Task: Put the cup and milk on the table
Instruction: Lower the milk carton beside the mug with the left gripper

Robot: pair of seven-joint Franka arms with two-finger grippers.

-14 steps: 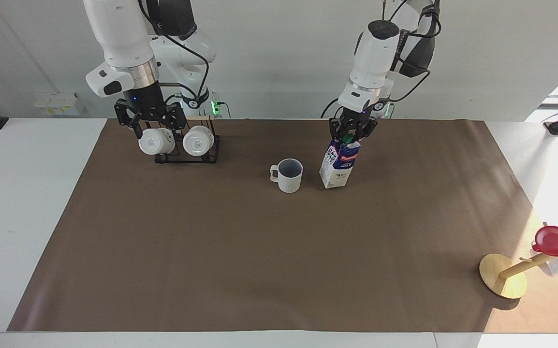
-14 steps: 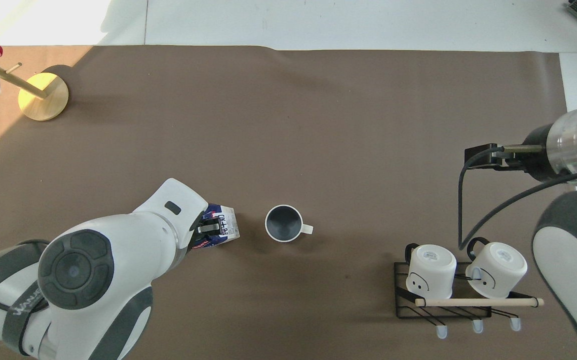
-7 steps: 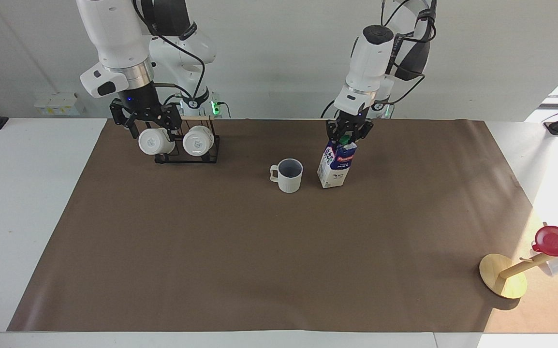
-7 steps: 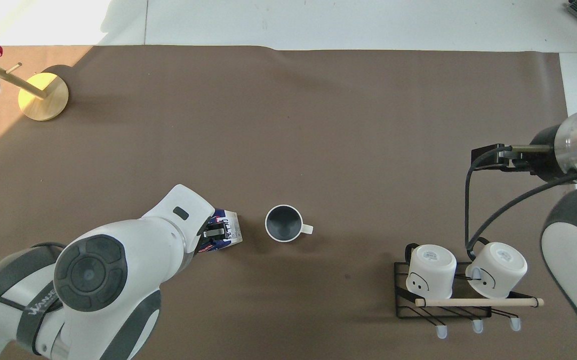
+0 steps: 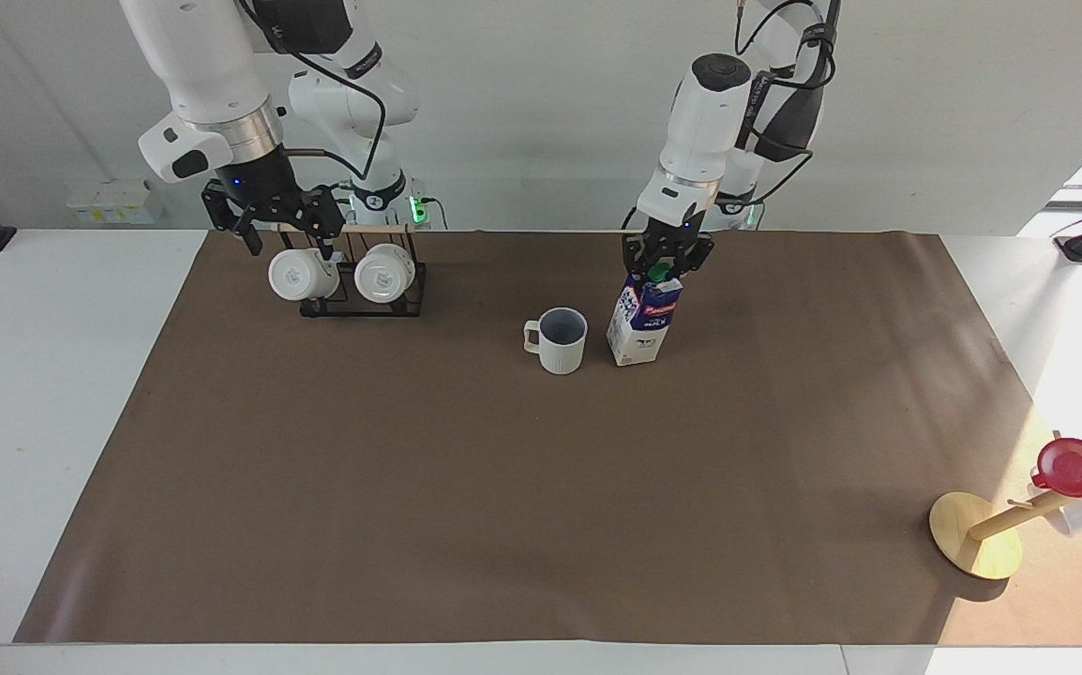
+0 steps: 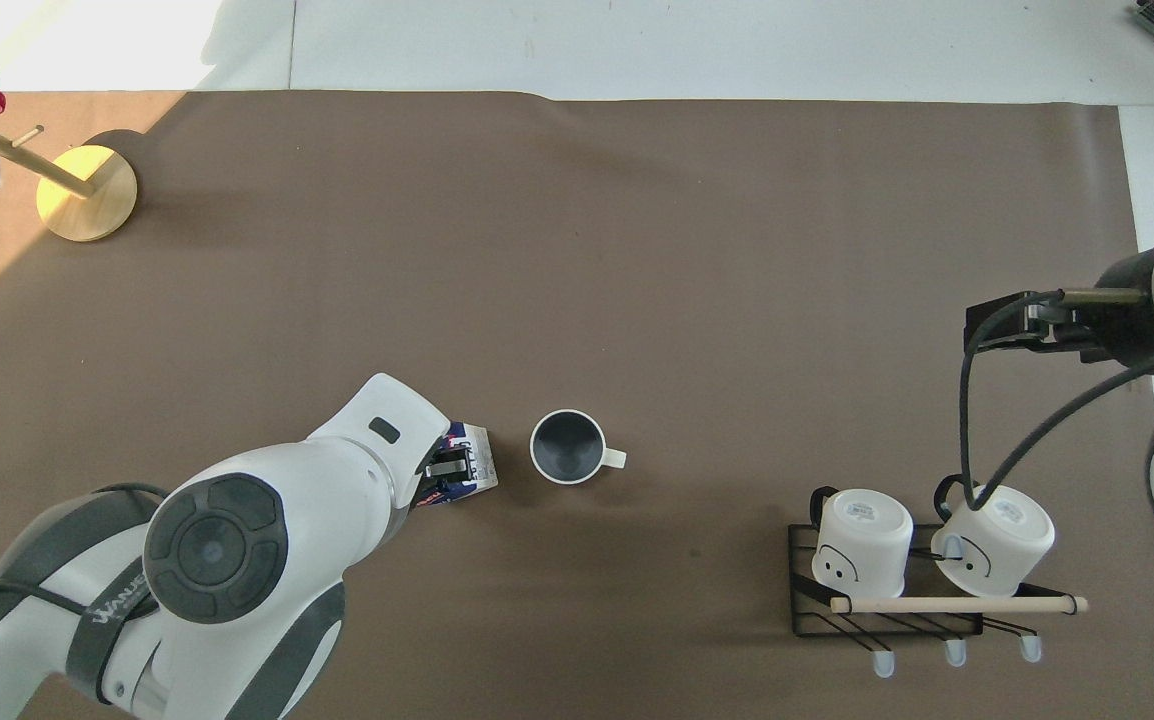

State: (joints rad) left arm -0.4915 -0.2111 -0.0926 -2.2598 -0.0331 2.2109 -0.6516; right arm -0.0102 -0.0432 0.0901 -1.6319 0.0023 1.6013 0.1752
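Since a second ago the milk [image 5: 638,322] has shifted closer to the cup [image 5: 560,339] and now stands on the table [image 5: 53,375], the left gripper [image 5: 659,263] half open at its top, while the right gripper [image 5: 271,217], jaws spread wide, has risen above the mug rack [image 5: 363,281].

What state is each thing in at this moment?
cup: upright on the table, free.
milk: tilted, base on the table.
left gripper: at the milk's top.
right gripper: open, above the mug rack.
two white mugs: hanging on the rack.
red cup: on the wooden stand.
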